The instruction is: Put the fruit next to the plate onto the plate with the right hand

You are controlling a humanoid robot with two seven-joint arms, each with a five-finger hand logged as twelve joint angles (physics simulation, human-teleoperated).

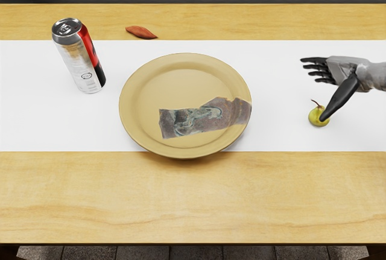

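At the right edge, the right hand (339,72) hovers released, fingers (313,61) spread leftward, thumb slanting down, seemingly touching the fruit (315,117).

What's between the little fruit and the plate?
Nothing. In the head view, only bare white strip lies between the fruit and the plate.

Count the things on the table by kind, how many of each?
can: 1
plate: 1
yellow-green fruit: 1
reddish piece: 1
Total: 4
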